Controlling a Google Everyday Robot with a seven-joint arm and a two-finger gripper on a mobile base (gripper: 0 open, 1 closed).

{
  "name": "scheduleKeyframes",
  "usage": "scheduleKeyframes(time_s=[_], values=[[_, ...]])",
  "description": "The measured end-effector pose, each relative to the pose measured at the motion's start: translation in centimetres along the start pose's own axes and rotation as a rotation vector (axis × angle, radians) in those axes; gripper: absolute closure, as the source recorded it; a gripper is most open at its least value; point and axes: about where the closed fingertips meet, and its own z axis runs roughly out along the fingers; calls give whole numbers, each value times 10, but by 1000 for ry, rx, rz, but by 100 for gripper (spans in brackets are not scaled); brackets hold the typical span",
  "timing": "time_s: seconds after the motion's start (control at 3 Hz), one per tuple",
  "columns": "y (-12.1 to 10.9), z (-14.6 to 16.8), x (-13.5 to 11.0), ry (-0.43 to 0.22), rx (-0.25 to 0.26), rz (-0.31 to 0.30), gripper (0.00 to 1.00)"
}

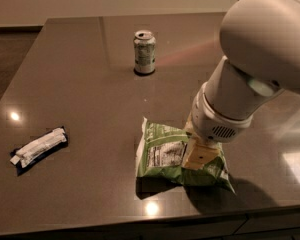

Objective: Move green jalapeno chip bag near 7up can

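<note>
The green jalapeno chip bag [165, 156] is bunched up in my gripper near the table's front edge, its white nutrition-label panel facing up. My gripper [199, 154] hangs from the big white arm [260, 69] and is down over the right part of the bag, covering it there. The 7up can [144, 52] stands upright further back on the table, well apart from the bag and to its upper left.
A small white-and-black wrapped bar [39, 147] lies at the front left of the dark brown table [80, 84]. The table's front edge runs just below the bag. The arm blocks the view of the table's right side.
</note>
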Motion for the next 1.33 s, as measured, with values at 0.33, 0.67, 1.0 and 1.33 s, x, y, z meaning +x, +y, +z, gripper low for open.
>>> scheduleKeyframes(time_s=[0.33, 0.67, 1.0, 1.33], values=[[-19, -13, -1, 14, 40, 24, 90], [-61, -31, 6, 25, 97, 97, 100], [-132, -54, 12, 25, 170, 227, 100], [-170, -60, 8, 34, 196, 281, 100]])
